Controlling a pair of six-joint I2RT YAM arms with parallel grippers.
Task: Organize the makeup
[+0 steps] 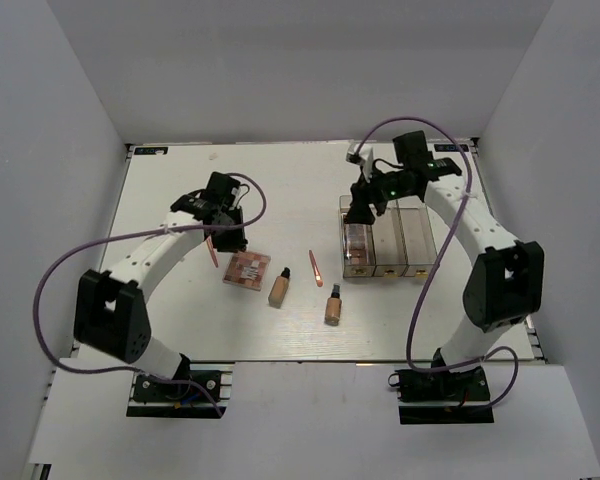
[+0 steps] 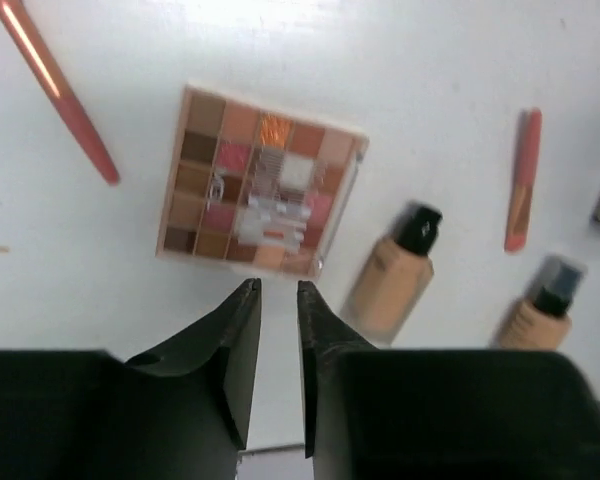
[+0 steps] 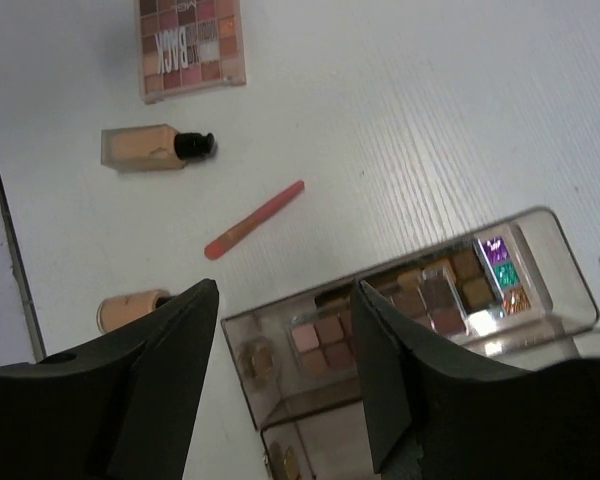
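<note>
Top-down overview; wrist cameras (close) share the palette (image 2: 260,190).

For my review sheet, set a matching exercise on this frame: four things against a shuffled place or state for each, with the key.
Things:
1 square palette
2 clear box
3 beige bottles
4 right gripper

Places or states:
a lying on their sides
b jaws open, above the box
c flat on the table, outside the box
d holds eyeshadow palettes in one end compartment

Pairs: 1-c, 2-d, 3-a, 4-b
</note>
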